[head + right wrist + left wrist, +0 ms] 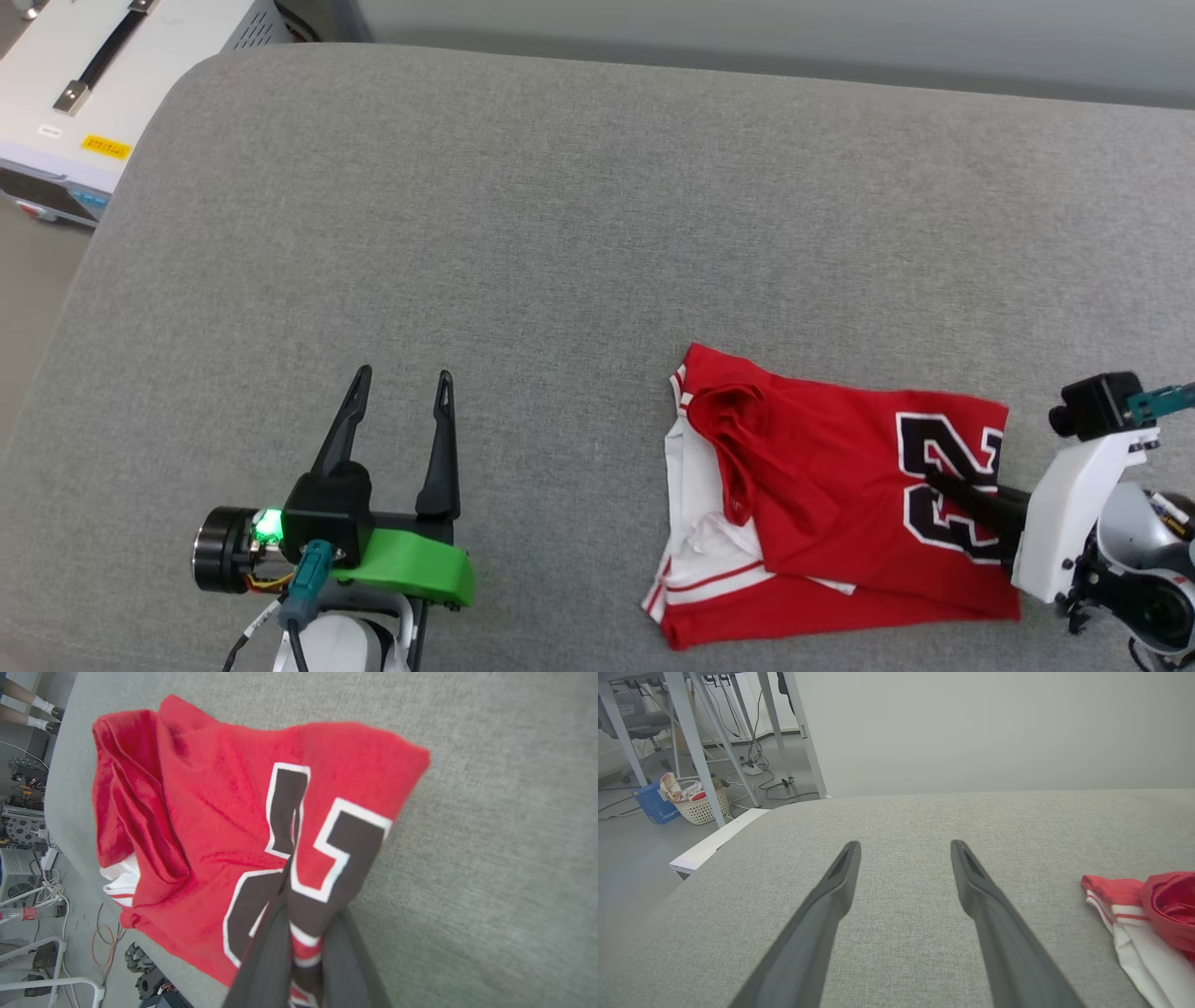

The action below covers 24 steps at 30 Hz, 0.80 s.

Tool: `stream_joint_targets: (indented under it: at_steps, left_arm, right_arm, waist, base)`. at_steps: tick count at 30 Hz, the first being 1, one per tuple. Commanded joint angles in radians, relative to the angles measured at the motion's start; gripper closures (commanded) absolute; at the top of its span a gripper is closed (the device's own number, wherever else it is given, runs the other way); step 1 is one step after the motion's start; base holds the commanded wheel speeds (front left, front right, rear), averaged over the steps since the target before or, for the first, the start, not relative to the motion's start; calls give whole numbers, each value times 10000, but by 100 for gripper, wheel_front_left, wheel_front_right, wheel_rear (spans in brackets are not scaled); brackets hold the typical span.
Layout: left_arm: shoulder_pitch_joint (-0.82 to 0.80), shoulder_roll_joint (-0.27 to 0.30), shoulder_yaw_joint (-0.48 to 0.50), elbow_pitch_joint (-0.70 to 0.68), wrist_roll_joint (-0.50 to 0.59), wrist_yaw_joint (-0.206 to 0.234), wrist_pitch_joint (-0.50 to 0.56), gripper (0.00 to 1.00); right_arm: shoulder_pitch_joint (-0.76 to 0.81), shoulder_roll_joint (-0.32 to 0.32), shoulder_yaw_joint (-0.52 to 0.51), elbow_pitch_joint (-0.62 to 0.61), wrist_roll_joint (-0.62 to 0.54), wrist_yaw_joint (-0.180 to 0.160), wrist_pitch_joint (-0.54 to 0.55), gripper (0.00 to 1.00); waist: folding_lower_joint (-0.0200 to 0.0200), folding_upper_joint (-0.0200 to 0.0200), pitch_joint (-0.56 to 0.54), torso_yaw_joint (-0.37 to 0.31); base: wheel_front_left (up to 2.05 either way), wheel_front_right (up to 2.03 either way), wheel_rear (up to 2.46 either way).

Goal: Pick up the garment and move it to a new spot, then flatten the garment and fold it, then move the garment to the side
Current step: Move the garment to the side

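The garment [822, 495], a red jersey with white sleeves and a black white-edged "23", lies folded at the front right of the grey padded surface [560, 233]. My right gripper [934, 481] reaches in from the right, its dark fingers pinched on the printed fabric. In the right wrist view the garment [224, 812] bunches up between the right gripper's [303, 924] two fingers. Well to the left of the garment, my left gripper [403, 378] is open with nothing between its fingers. The left wrist view shows the left gripper [903, 847] over bare cushion, with the garment's [1134, 914] sleeve edge at the far right.
A white equipment case [93, 84] stands beyond the surface's back left corner. On the floor past the far edge are table legs, cables and a white basket [698, 805]. Wheeled gear and cables [140, 961] sit on the floor below the near edge.
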Motion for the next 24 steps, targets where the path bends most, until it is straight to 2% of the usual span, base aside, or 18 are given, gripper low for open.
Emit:
stream_joint_targets:
  at_steps: [1,8,18,24]
  left_arm:
    - [87,-47,46,-2,-25,32,-59,0]
    - [339,-8,195,-114,-11,91,-59,0]
    - [57,259,422,-413,96,64,-59,0]
    - [-360,502,309,-625,292,-65,-59,0]
  right_arm:
    - [-340,-263,18,-160,-181,-9,-225,100]
    - [-1029,-1277,626,-906,-900,-9,-426,100]
    - [-1874,-2253,357,-1084,-1124,-9,-395,100]
    - [-2466,-2748,-129,-474,-1380,-9,-446,100]
  waist:
    - [0,0,-139,-206]
    - [0,0,-254,-1263]
    - [0,0,422,-3054]
    - [0,0,1108,-3396]
  base:
    - [0,0,0]
    - [0,0,0]
    - [0,0,0]
    - [0,0,0]
